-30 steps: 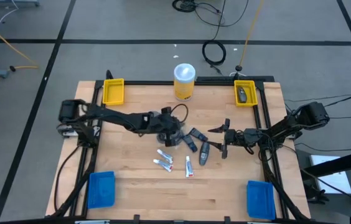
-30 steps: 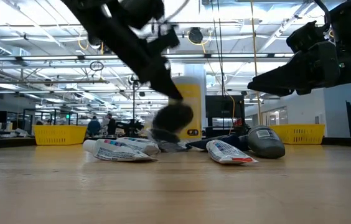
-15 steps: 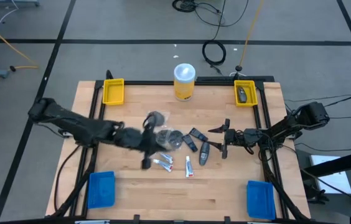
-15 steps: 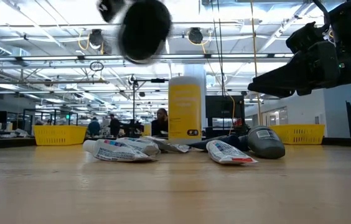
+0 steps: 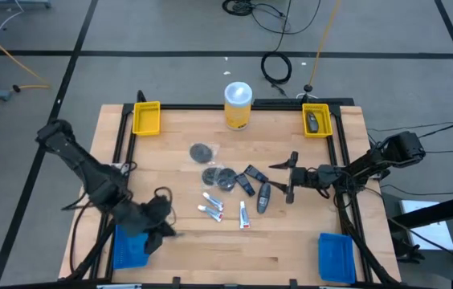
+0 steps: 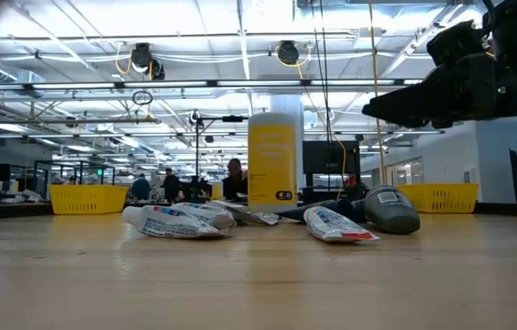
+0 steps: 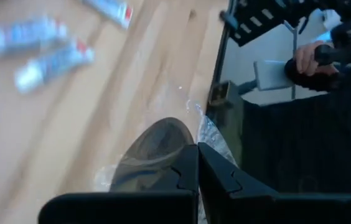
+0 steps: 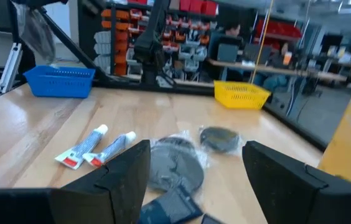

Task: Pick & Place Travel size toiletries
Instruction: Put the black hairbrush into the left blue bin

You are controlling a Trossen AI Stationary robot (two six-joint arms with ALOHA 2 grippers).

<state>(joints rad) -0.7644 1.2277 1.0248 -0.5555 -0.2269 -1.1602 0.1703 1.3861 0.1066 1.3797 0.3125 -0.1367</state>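
The toiletries lie in a cluster at mid-table: white tubes (image 5: 210, 206), dark grey oblong pieces (image 5: 250, 183) and wrapped dark discs (image 5: 219, 177), with one more disc (image 5: 202, 151) apart from them. My left gripper (image 5: 161, 225) is at the near left, beside the left blue bin (image 5: 130, 245), shut on another wrapped disc (image 7: 157, 149). My right gripper (image 5: 287, 178) hovers part open just right of the cluster, with its fingers (image 8: 126, 171) pointing at the dark grey pieces. The low view shows only the right gripper (image 6: 405, 101). My left gripper pinches the dark disc in its clear wrapper between its two shut fingers (image 7: 188, 168), at the disc's edge (image 7: 175, 140). The disc is lifted clear of the table. Crinkled wrapper (image 7: 213, 134) sticks out beside the fingertips.
A big yellow canister (image 5: 238, 104) stands at the far middle. Yellow bins sit at the far corners (image 5: 147, 118) (image 5: 316, 120), the right one with a dark piece in it. A second blue bin (image 5: 336, 257) is near right. A black frame (image 5: 122, 152) runs around the table.
My left gripper has lifted a wrapped disc out of the cluster. It carried the disc up and quickly toward the table's near left, and it is now beside the left blue bin. The rest of the cluster lies as it did.
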